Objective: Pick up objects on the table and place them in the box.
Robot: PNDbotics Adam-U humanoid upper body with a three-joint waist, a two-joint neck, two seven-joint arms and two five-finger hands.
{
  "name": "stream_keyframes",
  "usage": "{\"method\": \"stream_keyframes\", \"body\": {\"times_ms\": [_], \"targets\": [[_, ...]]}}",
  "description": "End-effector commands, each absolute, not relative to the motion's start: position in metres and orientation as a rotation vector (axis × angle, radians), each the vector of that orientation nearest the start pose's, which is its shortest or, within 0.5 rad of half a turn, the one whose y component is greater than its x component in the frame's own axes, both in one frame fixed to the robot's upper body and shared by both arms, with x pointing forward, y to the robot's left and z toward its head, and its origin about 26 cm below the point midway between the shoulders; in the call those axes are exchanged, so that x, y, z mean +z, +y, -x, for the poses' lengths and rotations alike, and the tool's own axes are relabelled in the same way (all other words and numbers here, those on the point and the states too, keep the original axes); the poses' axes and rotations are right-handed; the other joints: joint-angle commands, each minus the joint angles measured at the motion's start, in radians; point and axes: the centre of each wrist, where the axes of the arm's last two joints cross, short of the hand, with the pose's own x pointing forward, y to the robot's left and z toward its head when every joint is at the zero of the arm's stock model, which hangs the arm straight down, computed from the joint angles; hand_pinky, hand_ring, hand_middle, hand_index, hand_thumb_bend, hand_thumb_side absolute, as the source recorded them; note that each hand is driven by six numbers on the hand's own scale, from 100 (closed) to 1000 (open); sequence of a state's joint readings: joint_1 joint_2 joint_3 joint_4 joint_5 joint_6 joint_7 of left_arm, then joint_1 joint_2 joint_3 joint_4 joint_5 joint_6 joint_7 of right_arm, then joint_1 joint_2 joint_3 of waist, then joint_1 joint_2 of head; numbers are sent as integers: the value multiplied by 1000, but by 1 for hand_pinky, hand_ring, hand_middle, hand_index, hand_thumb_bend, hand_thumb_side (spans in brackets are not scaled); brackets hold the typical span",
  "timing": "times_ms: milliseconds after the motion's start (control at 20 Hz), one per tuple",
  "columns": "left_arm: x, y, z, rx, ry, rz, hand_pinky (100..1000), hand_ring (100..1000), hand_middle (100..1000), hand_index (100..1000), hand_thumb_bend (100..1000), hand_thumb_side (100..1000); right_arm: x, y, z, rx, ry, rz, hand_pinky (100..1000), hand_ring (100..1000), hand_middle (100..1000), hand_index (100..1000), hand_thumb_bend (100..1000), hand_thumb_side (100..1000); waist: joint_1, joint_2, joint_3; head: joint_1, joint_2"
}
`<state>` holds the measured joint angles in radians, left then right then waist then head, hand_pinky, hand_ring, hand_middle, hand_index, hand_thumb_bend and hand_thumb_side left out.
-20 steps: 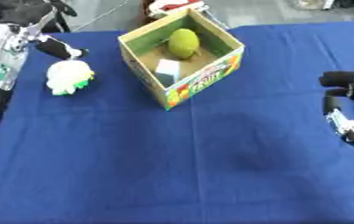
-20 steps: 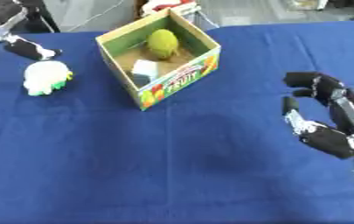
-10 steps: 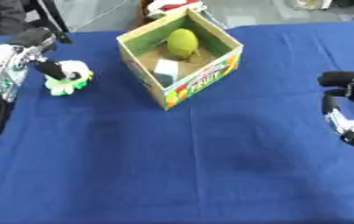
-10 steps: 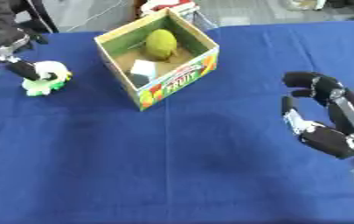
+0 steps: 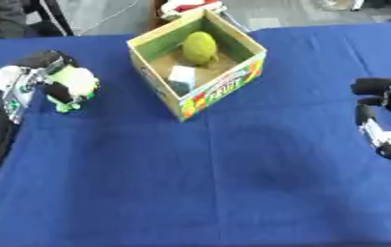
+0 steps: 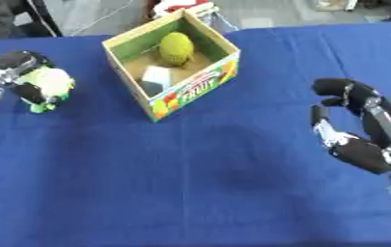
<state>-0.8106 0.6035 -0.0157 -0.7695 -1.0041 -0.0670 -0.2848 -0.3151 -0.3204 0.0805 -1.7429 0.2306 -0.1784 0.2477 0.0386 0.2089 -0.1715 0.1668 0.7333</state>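
Gripping a white and green toy [image 5: 73, 86] in curled left hand [image 5: 39, 72] fingers left of the box [image 5: 196, 99], right hand [image 6: 356, 126] idle, curled empty over the blue tablecloth [image 5: 232, 183].

My left arm comes in along the left edge, forearm black with a silver-white wrist section, angled up toward the far side. My left hand [image 5: 48, 72] sits at the end of it, fingers and thumb curled round the white and green toy [image 5: 73, 84], dark fingers over its top and one down its front (palm itself mostly hidden). My right hand [image 6: 351, 126] is at the right edge, idle, holding nothing, raised on its side with black fingers bent inward at the top and the thumb lower down, silver bits showing at the joints. Right forearm runs off the lower right corner.
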Motion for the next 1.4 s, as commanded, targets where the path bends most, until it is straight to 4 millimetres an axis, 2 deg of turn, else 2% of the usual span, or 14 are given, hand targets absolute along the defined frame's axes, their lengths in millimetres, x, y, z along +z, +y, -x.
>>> {"method": "stream_keyframes", "body": {"times_ms": [50,100,150,300,450,600,750,900,1150,1250,1400], "targets": [[167,412,-448,-1188,-1066,-1116,574,500,519,706,309,100,145,-258,-335,865,-2095,208,781,830,766,848,100,441,-3,-19,0,0,-7],[172,411,-447,-1184,-1092,-1124,557,491,508,698,137,240,145,-258,-335,864,-2095,208,781,830,766,849,100,438,-4,-19,1,-1,-7],[179,409,-447,-1185,-1124,-1137,548,485,502,695,285,100,145,-258,-335,865,-2095,207,781,830,766,849,100,443,-4,-19,1,-1,-7],[210,397,-444,-1197,-1242,-1178,536,475,489,689,275,100,144,-259,-335,866,-2093,209,781,830,766,849,100,444,-4,-19,2,-2,-6],[246,375,-440,-1205,-1392,-1215,542,475,487,693,273,100,144,-259,-335,867,-2092,208,781,830,767,849,100,445,-4,-21,3,-2,-4],[275,346,-439,-1218,-1536,-1233,552,480,491,699,276,100,143,-258,-335,870,-2089,202,782,830,767,849,100,448,-6,-25,0,0,-2],[290,312,-443,-1263,-1632,-1228,564,487,497,703,278,100,142,-257,-335,874,-2088,194,782,830,767,849,100,449,-7,-27,-8,3,2],[291,278,-451,-1339,-1685,-1196,576,494,506,709,281,100,142,-254,-335,878,-2092,181,782,831,767,849,100,449,-11,-28,-21,6,0],[269,230,-466,-1457,-1725,-1106,595,519,539,730,304,100,143,-250,-336,885,-2099,160,782,831,767,849,100,452,-17,-25,-44,17,-3],[258,219,-469,-1488,-1728,-1073,619,553,590,761,325,106,144,-248,-336,887,-2102,153,782,831,767,849,100,453,-19,-23,-51,19,-4],[243,211,-473,-1523,-1702,-1052,660,604,654,798,384,155,144,-248,-337,887,-2103,151,782,831,768,849,100,450,-19,-21,-56,20,-6]]}}
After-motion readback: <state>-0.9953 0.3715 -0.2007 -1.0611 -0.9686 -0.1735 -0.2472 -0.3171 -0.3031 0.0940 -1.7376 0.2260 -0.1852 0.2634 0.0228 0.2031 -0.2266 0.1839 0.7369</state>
